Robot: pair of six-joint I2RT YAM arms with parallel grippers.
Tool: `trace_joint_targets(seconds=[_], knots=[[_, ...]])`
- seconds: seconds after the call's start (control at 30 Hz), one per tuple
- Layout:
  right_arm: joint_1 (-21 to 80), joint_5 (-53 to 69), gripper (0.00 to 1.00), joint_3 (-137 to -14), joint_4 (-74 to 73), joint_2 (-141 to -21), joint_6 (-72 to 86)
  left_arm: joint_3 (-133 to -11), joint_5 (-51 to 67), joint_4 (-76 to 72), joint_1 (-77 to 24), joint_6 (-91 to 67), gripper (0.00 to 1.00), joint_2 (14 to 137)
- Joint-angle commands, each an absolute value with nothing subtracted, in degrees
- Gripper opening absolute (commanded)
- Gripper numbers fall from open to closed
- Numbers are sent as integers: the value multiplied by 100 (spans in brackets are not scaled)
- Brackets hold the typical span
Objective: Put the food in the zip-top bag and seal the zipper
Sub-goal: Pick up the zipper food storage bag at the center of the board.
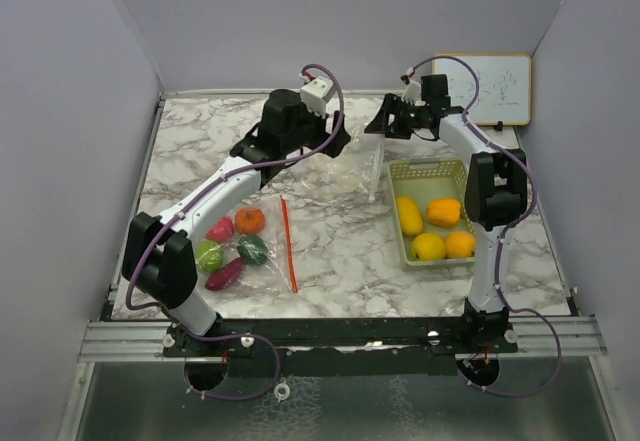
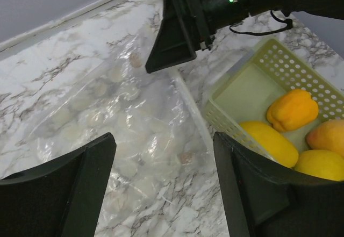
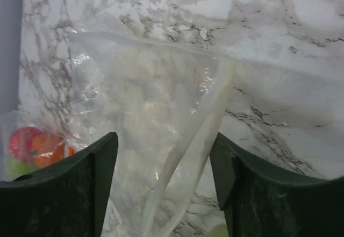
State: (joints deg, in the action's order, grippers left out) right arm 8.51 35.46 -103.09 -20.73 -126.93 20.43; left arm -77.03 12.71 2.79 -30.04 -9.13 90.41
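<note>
Food (image 1: 250,221), seen whole only from above: five pieces in a red-edged bag (image 1: 288,246) at left, four yellow-orange pieces (image 1: 428,247) in the basket (image 1: 428,168). Wrist and top views show left hand (image 2: 164,151) and right hand (image 3: 164,145) released over a second, clear bag (image 3: 156,97) on the table (image 3: 301,59).

A: Bench (image 1: 340,251) surface?
B: White marble, grey veining.
A: Basket (image 1: 432,169)?
B: Pale green, walls perforated in a grid.
A: Basket food (image 1: 428,247)?
B: Two pieces yellow, two orange.
A: Left-side food (image 1: 250,221)?
B: One orange, one pink-red, one light green, one dark green, one purplish red. Thin strip (image 1: 288,244): red.
A: Clear bag (image 3: 161,102)?
B: Colourless, glossy, marble visible through it.
</note>
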Motion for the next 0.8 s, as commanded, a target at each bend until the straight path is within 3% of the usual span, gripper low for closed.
trace_joint_targets(seconds=[0.0,0.1,0.23,0.77], knots=[[826,4487,54,-10458,-1626,-12783,2499,-8116,1724,-49,-3338,-547,75,9391],[826,4595,22,-10350,-1582,-12653,2699,-8148,1632,-102,-3469,-434,74,9623],[832,4576,3,-10186,-1609,-12283,2900,-8070,1482,-312,-3590,-378,74,9871],[1166,4006,2,-9733,-2178,-11092,3163,-8017,-294,-717,-4421,-214,76,10547]])
